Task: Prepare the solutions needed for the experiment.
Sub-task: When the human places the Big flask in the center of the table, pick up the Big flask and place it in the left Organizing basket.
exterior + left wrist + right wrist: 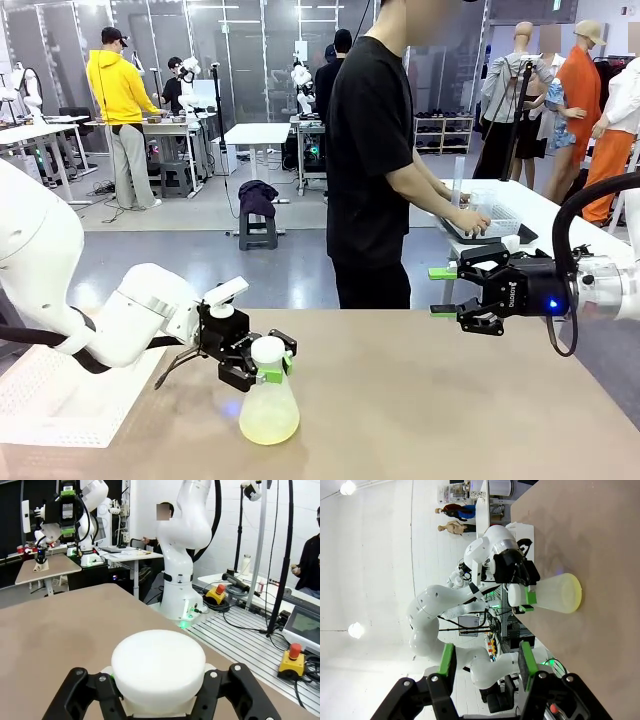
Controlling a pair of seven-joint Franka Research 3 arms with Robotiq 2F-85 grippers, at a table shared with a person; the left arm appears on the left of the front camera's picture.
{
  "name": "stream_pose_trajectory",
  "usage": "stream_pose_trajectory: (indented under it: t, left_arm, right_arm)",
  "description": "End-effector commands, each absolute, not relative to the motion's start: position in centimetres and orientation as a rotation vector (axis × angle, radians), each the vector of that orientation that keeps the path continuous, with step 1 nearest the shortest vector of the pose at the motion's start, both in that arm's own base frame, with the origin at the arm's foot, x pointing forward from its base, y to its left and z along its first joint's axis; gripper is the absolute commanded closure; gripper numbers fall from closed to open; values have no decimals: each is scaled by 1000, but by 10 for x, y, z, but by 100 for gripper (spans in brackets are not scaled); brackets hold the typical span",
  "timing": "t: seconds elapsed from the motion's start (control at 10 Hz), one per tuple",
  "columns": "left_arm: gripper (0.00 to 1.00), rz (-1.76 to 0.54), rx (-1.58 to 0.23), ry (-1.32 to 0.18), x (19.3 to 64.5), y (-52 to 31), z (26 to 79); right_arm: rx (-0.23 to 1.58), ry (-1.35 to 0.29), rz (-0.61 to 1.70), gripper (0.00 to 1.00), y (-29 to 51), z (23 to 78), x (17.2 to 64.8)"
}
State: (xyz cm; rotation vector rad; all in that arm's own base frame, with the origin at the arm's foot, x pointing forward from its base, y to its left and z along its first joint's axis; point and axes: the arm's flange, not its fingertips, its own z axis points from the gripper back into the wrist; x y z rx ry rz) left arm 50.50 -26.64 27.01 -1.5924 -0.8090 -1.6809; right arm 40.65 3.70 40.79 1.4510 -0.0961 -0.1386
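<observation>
Tabletop (450, 400) bears one flask (268, 405) of solutions (268, 430), neck pinched by left gripper (262, 367); right gripper (445, 292) spread.

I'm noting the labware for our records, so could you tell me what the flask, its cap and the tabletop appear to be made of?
Flask: probably frosted translucent plastic, since pale yellow solution shows cloudily through its wall.
Cap: opaque white with a matte, smooth look, likely plastic or rubber.
Tabletop: flat, matte brown, perhaps laminate; I cannot tell for sure.
</observation>
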Motion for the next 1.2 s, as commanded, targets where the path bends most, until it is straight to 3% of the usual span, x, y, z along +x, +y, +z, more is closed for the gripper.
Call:
stream_pose_trajectory:
  t: [0.0, 0.5, 1.1]
  left_arm:
    - [100, -1651, -1595, -808, 502, -244, 304]
    - [100, -1538, -1524, -896, 501, -166, 395]
    - [100, -1443, -1078, -1224, 472, -11, 469]
  right_arm:
    - [1464, -98, -140, 36, 37, 409, 407]
    - [1464, -98, -140, 36, 37, 409, 407]
    - [1464, -98, -140, 36, 37, 409, 407]
